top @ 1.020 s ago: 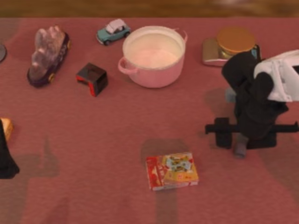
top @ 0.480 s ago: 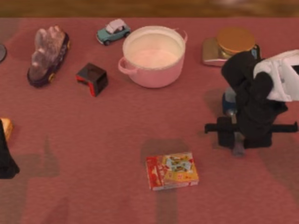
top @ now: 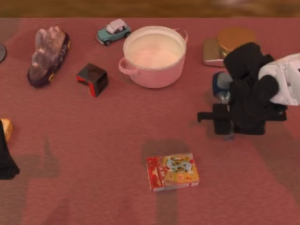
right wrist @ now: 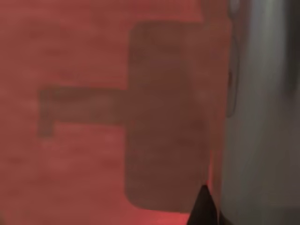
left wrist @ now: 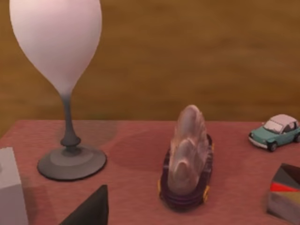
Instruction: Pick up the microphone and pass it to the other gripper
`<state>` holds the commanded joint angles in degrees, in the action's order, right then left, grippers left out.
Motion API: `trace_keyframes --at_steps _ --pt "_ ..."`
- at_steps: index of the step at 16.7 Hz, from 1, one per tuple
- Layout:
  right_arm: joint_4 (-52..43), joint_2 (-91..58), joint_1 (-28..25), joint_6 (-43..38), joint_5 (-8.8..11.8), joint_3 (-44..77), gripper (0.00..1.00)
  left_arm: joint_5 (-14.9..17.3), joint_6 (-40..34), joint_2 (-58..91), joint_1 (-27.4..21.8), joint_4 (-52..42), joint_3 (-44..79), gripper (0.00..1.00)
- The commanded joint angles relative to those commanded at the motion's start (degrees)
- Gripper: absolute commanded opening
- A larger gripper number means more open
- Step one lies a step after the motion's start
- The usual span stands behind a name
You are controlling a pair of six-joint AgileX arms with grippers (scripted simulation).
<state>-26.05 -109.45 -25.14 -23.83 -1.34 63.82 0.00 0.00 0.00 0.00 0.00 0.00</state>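
The microphone [top: 219,85] shows its dark navy head and silver collar at the right of the table, beside my right arm; most of the rest is hidden under that arm. My right gripper [top: 224,123] is shut on its grey handle [right wrist: 262,112]. In the right wrist view the handle runs close beside one black fingertip [right wrist: 202,208], with shadows on the red cloth beneath. The other gripper, my left one [top: 5,161], sits parked at the table's left edge. One of its black fingertips [left wrist: 89,211] shows, with a wide empty gap beside it.
A pink pot [top: 152,56] stands at the back centre, a gold-lidded box [top: 232,44] behind my right arm. A teal toy car [top: 113,32], a purple car carrying a stone [top: 47,54], a black-red cube [top: 92,78] and a red snack box [top: 172,171] lie about. A goblet [left wrist: 70,70] stands far left.
My right arm has moved left and toward the back with the microphone. Its navy head has come out from under the arm, and the handle's tip still sticks out a little in front.
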Motion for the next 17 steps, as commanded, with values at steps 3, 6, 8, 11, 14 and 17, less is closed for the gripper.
trace_keyframes --at_steps 3,6,8,11,14,17 --pt "11.73 2.45 -0.03 3.59 3.40 -2.92 0.00 0.00 0.00 0.00 0.00 0.00 0.00 1.00" --pt "25.54 5.55 -0.04 7.91 7.38 -6.85 0.00 0.00 0.00 0.00 0.00 0.00 0.00 1.00" --pt "35.67 7.88 -0.07 10.97 10.15 -9.66 0.00 0.00 0.00 0.00 0.00 0.00 0.00 1.00" --pt "50.74 11.76 -0.08 15.48 14.16 -13.67 0.00 0.00 0.00 0.00 0.00 0.00 0.00 1.00" --pt "62.97 15.86 0.01 19.43 17.57 -16.97 0.00 0.00 0.00 0.00 0.00 0.00 0.00 1.00" --pt "70.01 19.05 0.12 22.14 19.82 -19.05 0.00 0.00 0.00 0.00 0.00 0.00 0.00 1.00"
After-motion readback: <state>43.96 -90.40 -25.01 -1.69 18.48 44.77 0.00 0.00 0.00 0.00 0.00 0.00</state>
